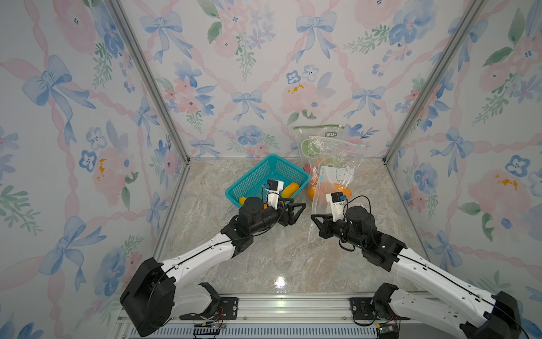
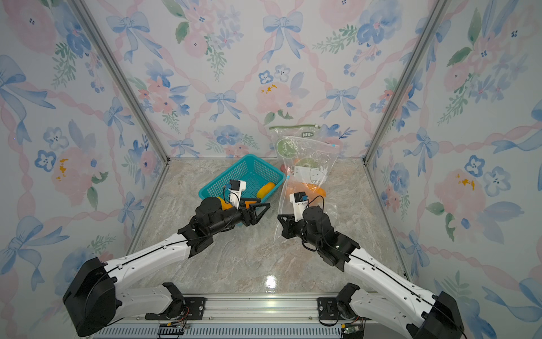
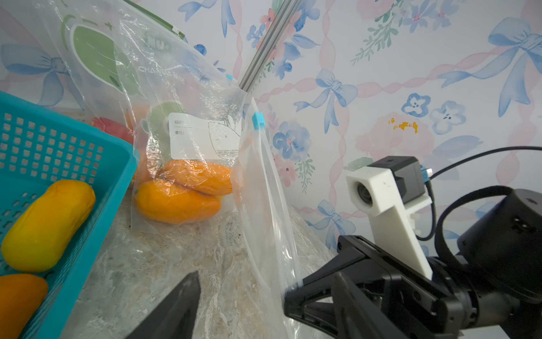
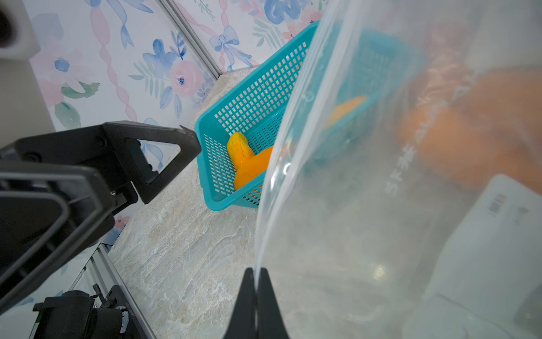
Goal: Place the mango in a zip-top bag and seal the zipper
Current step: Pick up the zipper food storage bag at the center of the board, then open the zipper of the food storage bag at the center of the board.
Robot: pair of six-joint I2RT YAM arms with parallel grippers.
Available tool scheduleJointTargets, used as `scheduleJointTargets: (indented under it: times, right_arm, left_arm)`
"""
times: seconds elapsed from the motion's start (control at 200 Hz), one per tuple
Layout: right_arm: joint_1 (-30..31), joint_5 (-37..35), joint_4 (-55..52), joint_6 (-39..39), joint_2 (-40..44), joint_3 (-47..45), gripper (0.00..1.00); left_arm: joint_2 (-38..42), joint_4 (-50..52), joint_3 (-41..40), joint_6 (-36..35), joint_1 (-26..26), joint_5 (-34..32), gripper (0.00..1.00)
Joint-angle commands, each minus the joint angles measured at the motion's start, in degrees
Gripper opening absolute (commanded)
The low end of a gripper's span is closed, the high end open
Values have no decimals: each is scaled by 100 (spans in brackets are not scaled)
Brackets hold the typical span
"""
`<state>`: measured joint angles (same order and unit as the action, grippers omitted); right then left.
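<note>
Right jaws: clenched on the near edge of a clear zip-top bag (image 4: 381,205). The film is pinched between the two fingertips (image 4: 245,308), and the bag rises from them toward the back. It cannot be told whether the bag's mouth is parted, and nothing is made out inside it. A blue slider (image 3: 258,120) is seen on the bag's edge, at the end far from the right jaws.

Left jaws: released and spread, with nothing between them. They face the right jaws across a strip of bare table (image 1: 278,258). In the left wrist view both fingertips are shown.

Just beyond the left jaws a teal basket (image 1: 247,176) is set on the table. Two yellow mangoes (image 3: 47,226) and an orange mango (image 3: 17,299) lie in it. The orange one is cropped by the frame and is largely hidden by the left wrist in both top views.

Beyond the right jaws, behind the held bag, a second bag (image 3: 199,132) holding two orange mangoes is propped up. A green-printed bag (image 1: 319,135) stands behind it against the back wall (image 1: 264,88); red and green shapes inside are too blurred to name.
</note>
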<state>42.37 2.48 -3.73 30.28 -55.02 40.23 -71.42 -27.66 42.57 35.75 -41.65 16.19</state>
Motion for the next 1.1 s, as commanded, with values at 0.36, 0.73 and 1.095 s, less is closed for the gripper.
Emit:
scheduleJointTargets:
  times: [0.36,0.73,1.095]
  right_arm:
    - [-70,372,672,-304,335,-486,0]
    - [-55,711,996,-287,83,-444,0]
    - [-5,701,959,-304,-50,-357,0]
  left_arm:
    - [-315,-151,397,-348,13,1279,69]
    - [-663,-146,471,-198,271,1563,55]
    - [-1050,-149,654,-119,289,1569,26]
